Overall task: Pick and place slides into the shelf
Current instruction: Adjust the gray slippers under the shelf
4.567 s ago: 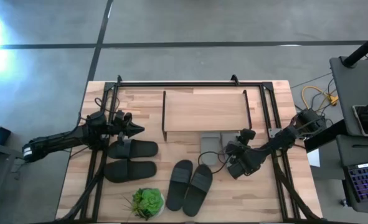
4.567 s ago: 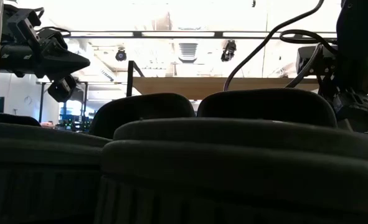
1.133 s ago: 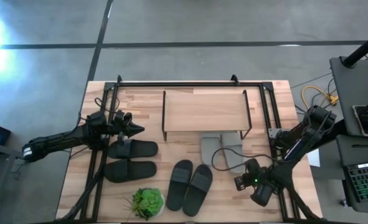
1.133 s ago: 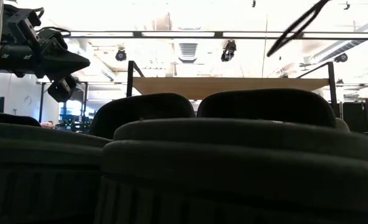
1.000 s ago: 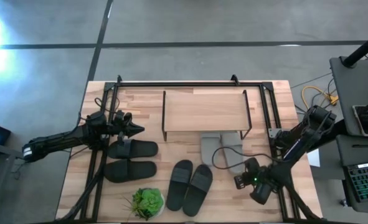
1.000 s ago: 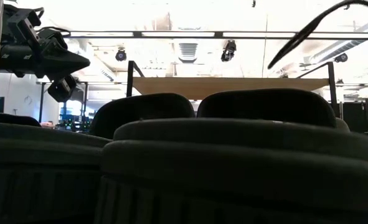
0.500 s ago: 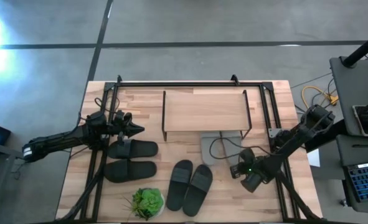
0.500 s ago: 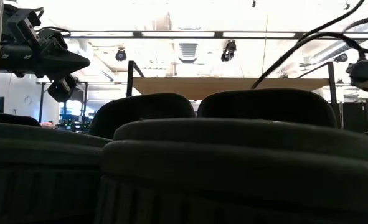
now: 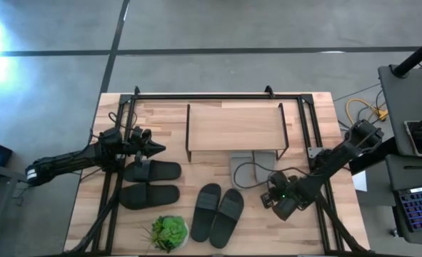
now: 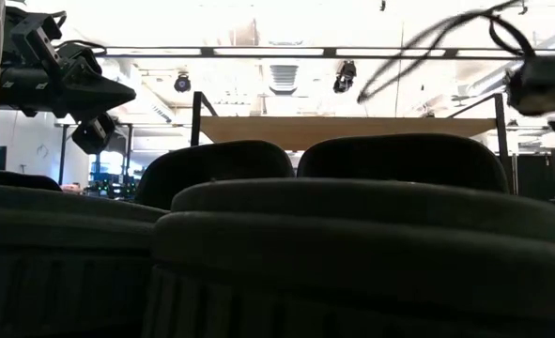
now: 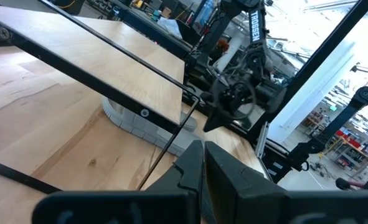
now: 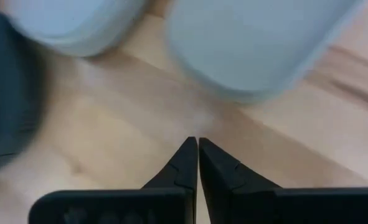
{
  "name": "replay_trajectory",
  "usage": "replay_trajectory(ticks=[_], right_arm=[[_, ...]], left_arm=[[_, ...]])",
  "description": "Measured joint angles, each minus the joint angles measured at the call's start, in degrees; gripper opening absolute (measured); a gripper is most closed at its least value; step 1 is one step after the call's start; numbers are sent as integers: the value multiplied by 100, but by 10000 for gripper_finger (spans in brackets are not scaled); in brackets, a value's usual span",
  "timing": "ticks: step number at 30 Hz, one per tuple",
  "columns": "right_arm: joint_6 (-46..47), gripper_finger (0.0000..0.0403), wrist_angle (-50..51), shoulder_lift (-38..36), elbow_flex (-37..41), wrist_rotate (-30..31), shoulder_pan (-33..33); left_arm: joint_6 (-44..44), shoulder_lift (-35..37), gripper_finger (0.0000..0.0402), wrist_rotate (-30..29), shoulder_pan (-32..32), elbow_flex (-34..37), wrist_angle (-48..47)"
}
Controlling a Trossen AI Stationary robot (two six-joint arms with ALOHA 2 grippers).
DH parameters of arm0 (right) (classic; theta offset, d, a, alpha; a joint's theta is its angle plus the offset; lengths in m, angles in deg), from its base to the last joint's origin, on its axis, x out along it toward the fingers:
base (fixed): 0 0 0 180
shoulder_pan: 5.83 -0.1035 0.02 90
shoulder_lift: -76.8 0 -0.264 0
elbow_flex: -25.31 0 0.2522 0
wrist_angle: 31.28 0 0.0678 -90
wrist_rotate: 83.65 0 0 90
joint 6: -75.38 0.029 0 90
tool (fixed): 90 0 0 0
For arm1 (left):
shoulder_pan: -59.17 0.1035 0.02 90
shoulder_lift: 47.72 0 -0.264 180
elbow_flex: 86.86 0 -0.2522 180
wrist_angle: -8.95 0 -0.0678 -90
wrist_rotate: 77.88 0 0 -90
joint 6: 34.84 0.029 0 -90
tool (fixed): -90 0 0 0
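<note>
The tabletop (image 9: 318,114) carries the shelf (image 9: 233,127), with the grey slides (image 9: 250,165) half under its front edge. Black slides (image 9: 152,182) lie left, charcoal slides (image 9: 218,213) in front. Right gripper (image 12: 197,144), fingers together, hovers beside the grey pair; left gripper (image 9: 156,148), also closed, waits above the black pair.

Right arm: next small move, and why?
Probably open the right hand and ease it toward the light grey slide sandals. Its fingers are shut and hang over bare tabletop just short of their heels, and the pair sits only half under the low wooden-topped shelf.
</note>
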Motion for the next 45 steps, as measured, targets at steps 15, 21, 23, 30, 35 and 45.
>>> replay_trajectory(ticks=[15,21,23,30,35,45], right_arm=[[-1040,9,-550,26,-630,78,722],[-1311,9,-1218,474,-628,-257,840],[-1336,9,-1275,717,-699,-286,849],[-1716,9,-1287,1418,-1361,-200,921],[-2061,9,-1169,1822,-1735,-173,1057],[-2041,8,-266,2091,-2253,51,1267]], left_arm=[[0,1,2,0,-2,-1,2],[0,4,2,1,-2,-1,2],[0,1,2,1,0,-1,2],[0,6,2,1,-2,-1,4],[0,4,2,1,0,-1,2],[0,0,2,1,0,-1,-7]])
